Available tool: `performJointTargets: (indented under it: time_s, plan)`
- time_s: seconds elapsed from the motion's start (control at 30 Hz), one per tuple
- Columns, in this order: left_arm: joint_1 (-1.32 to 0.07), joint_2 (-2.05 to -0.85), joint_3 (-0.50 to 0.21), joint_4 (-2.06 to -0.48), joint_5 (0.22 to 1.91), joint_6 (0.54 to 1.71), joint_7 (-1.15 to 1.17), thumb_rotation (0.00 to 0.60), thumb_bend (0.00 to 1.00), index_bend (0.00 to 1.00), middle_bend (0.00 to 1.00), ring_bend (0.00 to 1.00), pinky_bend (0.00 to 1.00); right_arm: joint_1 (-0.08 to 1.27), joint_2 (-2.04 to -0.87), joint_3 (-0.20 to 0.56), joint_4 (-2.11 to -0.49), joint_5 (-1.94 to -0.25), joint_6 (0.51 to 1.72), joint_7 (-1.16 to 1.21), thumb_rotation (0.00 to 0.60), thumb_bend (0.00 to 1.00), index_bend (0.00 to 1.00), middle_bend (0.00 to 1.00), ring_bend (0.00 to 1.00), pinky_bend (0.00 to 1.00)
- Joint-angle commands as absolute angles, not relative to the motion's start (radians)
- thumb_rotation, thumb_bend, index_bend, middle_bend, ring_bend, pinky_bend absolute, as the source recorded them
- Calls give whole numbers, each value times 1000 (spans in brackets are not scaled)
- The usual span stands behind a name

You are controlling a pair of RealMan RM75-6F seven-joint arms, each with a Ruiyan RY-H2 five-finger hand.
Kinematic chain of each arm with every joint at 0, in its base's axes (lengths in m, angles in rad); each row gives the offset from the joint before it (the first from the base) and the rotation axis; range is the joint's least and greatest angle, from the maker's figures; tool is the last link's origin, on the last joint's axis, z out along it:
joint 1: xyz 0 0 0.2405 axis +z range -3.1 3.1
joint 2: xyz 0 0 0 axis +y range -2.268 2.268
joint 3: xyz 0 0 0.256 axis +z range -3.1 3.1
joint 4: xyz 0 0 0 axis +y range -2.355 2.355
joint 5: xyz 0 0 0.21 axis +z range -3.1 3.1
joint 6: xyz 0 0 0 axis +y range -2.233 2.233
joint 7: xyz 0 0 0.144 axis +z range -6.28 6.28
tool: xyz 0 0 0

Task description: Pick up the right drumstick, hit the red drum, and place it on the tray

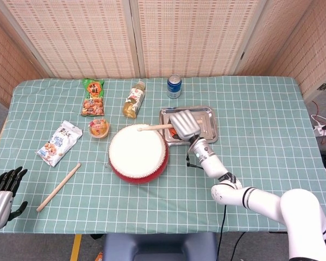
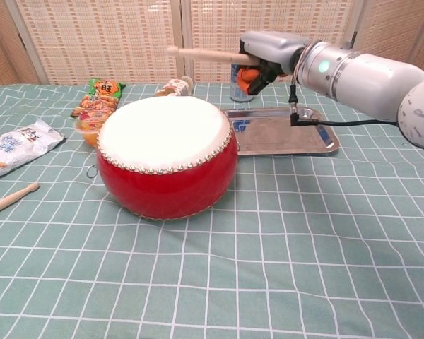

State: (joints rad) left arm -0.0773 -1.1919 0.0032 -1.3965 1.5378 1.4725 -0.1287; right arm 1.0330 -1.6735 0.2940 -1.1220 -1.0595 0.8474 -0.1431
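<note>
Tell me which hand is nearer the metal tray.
Right. The right hand holds a drumstick directly over the tray. The left hand hangs at the table's near left corner, far from it.

Just beyond the right robot hand [image 1: 185,125], a blue can [image 1: 174,86] stands upright on the worktop [image 1: 261,130]. Further to that hand's left, a bottle [image 1: 133,99] lies flat, a green-and-orange snack bag [image 1: 93,98] beside it. Nearer, a small orange cup [image 1: 99,128], then a white snack packet [image 1: 59,142]. A spare wooden stick [image 1: 58,187] lies slantwise, not far from the left robot hand [image 1: 2,198].
</note>
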Motion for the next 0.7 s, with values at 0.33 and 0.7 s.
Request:
performJointTargets:
  time_s: [0.33, 0.7]
  plan:
    - [-73, -1194, 6, -1394, 1536, 1473, -133, 600, 262, 0, 0, 0, 25, 1056, -1694, 186, -1007, -1196, 772, -353, 600, 697, 1000, 1000, 1000, 1000]
    - [-71, -1195, 4, -1392, 1531, 1474, -136, 600, 261, 0, 0, 0, 25, 1004, -1726, 286, -1049, -1158, 909, -225, 600, 697, 1000, 1000, 1000, 1000]
